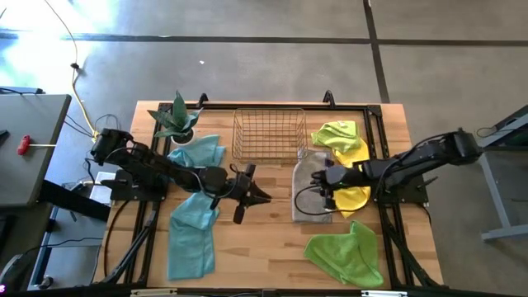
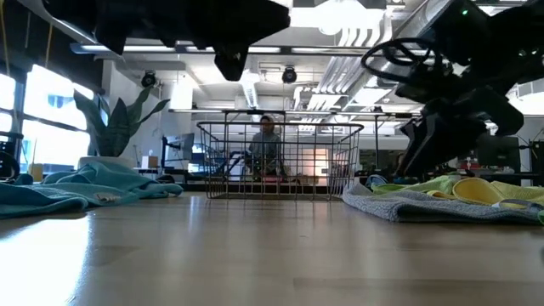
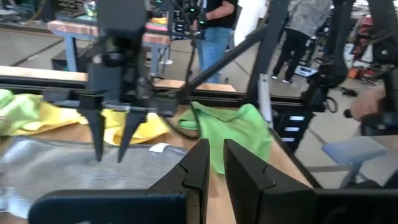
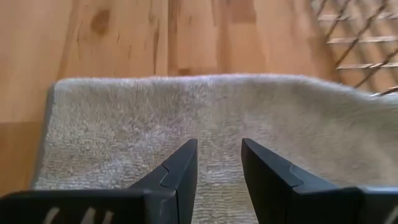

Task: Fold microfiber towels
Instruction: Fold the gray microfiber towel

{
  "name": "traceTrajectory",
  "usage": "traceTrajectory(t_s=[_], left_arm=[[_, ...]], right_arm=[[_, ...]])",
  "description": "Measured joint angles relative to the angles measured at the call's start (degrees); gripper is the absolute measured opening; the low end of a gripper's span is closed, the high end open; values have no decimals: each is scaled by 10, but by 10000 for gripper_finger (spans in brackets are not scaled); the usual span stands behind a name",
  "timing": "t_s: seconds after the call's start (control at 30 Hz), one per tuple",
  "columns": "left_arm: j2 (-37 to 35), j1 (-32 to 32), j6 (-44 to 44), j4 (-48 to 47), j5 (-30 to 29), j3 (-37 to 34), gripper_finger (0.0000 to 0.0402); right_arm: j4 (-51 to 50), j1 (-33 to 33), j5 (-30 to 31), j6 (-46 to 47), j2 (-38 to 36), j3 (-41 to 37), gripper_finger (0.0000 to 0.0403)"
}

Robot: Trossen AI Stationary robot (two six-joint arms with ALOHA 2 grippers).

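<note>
From above, the grey towel (image 1: 307, 191) lies folded into a narrow strip on the table (image 1: 264, 247), just in front of the wire basket (image 1: 268, 134). The right gripper (image 1: 323, 186) hangs over it, with yellow (image 1: 355, 196) and lime (image 1: 338, 132) towels bunched beside it and another lime towel (image 1: 346, 252) nearer the front edge. The left gripper (image 1: 262, 196) hovers over bare wood between the grey strip and two teal towels (image 1: 191, 235); a potted plant (image 1: 177, 120) stands at the back left.

At table height the grey towel (image 2: 442, 204) lies low and flat, the yellow one (image 2: 476, 191) heaped beside it, and the right arm is poised just above; whether its tips touch the cloth is hard to judge here.

The left wrist view shows its own fingers (image 3: 200, 163) nearly together and empty, and the right gripper (image 3: 111, 146) standing fingers-down over the grey pile.

The right wrist view shows its fingers (image 4: 183, 163) parted around a narrow gap, nothing between them, the towel's edges rounded and uneven.

The fold seems made but unpressed. To finish it well, the right gripper should lower gently, smooth along the strip without dragging it, then pinch a short end squarely so both layers lift together.
</note>
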Motion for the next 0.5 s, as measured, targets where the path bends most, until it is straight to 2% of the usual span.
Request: traceTrajectory(t_s=[0.3,0.5], left_arm=[[0,-55,-20,-1,0,0,39],[0,-90,-42,-3,0,0,39]], right_arm=[[9,3,-20,58,85,14,118],[111,41,-23,71,151,15,118]])
